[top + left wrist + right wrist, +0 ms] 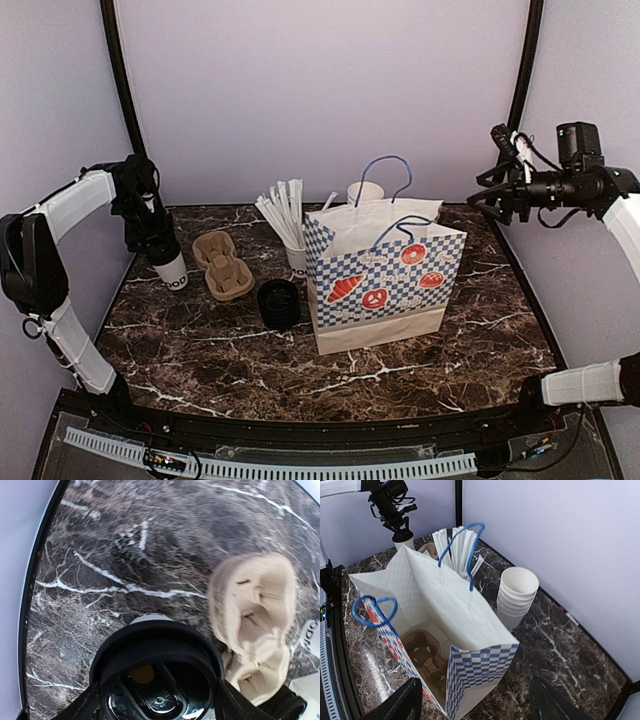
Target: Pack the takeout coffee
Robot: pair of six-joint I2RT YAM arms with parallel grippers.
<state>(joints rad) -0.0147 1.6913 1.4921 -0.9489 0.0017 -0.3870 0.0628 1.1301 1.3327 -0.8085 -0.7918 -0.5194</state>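
1. Left gripper [163, 255]: lowered onto the top of the cup [175, 276]; the jaws have closed on it.
2. Cup: held by the left gripper near the left edge of the table [200, 350], toward the far corner; its black lid is on; another lid [279, 302] lies apart, nearer mid-table.
3. Handling, judged: thin paper, light, easily crushed; contents not visible, so keep it upright; the rolled rim is likely stiffest, so a gentle hold just below it seems best.
4. Lid, judged: thin smooth plastic, light and slippery; best taken by its edge.
5. Carrier [222, 265]: between cup and loose lid.
6. Bag [385, 285]: open, mid-table, just right of the loose lid; a second carrier [422, 655] sits at its bottom.
7. Right gripper [490, 200]: raised above the table's right edge; jaws wide, empty.
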